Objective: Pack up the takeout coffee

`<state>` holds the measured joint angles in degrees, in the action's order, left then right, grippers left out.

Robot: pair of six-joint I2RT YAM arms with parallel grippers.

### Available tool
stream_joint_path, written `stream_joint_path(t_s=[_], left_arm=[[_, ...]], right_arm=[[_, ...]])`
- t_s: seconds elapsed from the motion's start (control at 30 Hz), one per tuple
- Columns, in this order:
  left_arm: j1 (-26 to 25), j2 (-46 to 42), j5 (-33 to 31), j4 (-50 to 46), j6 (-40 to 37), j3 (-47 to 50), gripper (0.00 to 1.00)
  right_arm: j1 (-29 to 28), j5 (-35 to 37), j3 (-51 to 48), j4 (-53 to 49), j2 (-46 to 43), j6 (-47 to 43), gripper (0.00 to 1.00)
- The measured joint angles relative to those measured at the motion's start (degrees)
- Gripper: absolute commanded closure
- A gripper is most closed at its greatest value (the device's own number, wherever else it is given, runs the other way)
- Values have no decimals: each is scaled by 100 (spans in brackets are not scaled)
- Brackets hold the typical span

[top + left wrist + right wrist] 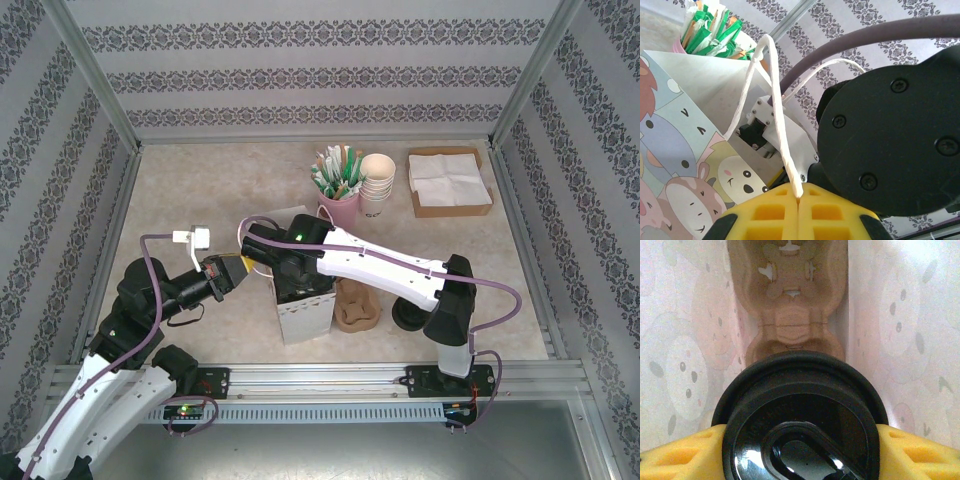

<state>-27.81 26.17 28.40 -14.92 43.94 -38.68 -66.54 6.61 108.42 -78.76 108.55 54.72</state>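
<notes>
Step in hand: lowering the cup (799,405) into the bag (306,318).

Right fingers (675,455) grip the cup just below its black lid. It hangs inside the bag, apparently not yet seated in the carrier (790,300) on the bag floor.

Left fingers (765,215) are pinched tight on the handle (776,125), holding the mouth open.

- Hold that pull steady.
- Hold the cup upright and descend straight, aiming for the carrier's near well.
- Release only once the cup bottoms out.

The right wrist view gives you the carrier wells and the bag walls. The top view gives you the bag's stance on the counter (200,190), with both arms around it.
</notes>
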Motion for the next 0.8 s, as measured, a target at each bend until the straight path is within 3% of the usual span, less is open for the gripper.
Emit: stream_joint_path(t_s=[0.8], left_arm=[[0,-105,-151,-289,0,-9,97]], right_arm=[[4,-9,-555,387,-85,-2,41]])
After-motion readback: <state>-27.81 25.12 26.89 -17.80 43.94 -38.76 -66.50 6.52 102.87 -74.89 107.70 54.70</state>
